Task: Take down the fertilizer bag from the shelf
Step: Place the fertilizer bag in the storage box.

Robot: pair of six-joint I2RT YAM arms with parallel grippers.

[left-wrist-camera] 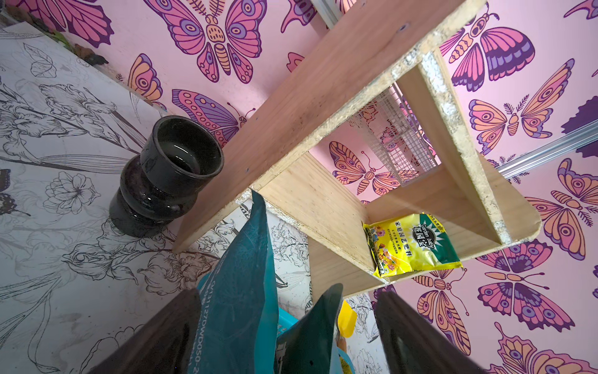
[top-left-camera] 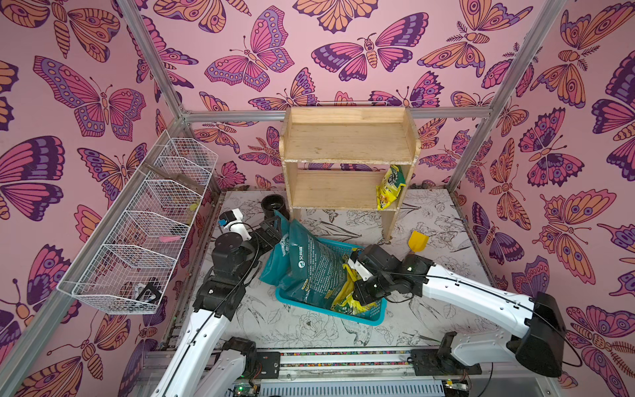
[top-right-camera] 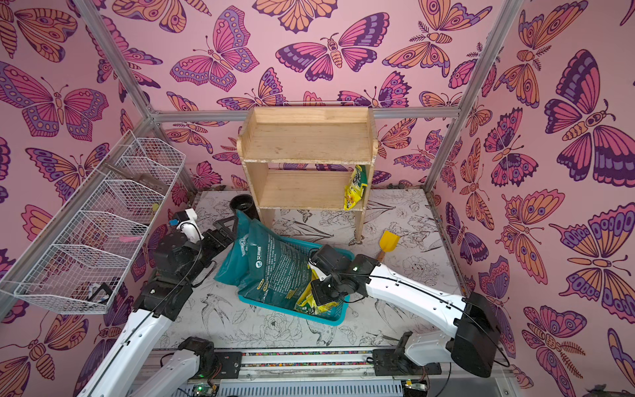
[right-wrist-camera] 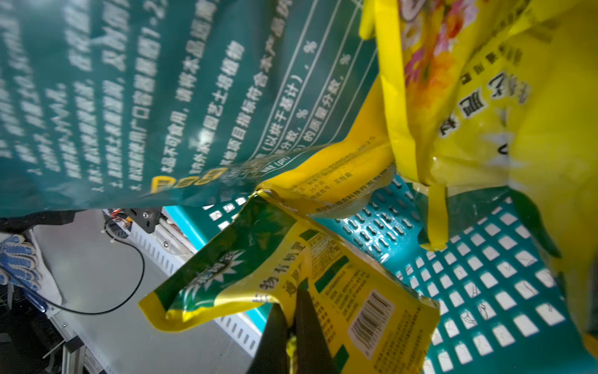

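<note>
Right gripper (top-left-camera: 354, 292), in both top views, sits low over the teal basket (top-left-camera: 364, 319) with its jaws pinched together on a crumpled yellow pouch (top-left-camera: 343, 304). It is beside the large teal bag (top-left-camera: 309, 261) that leans out of the basket. Left gripper (top-left-camera: 271, 227) stands wide open at that teal bag's upper end, near the black vase (top-left-camera: 273, 204). The fertilizer bag (top-left-camera: 390, 187) is on the shelf (top-left-camera: 347, 144), upright at the right end of the lower tier, against the side panel.

From the left wrist, the 2 spread fingers (left-wrist-camera: 161, 340) straddle the teal bag's top edge; whether they touch it I cannot tell. The fertilizer bag (left-wrist-camera: 411, 246) shows beyond, tucked into the lower tier's corner.

From the right wrist, the 2 fingers (right-wrist-camera: 309, 323) are clamped on the pouch's edge near its barcode, above the basket's slotted floor.

To my eye 1 pouch is at the drop-off, so the step in hand is letting it go into the basket. Next comes a reach under the top board into that corner, pinching the bag's free upper edge and drawing it forward clear of the panel
</note>
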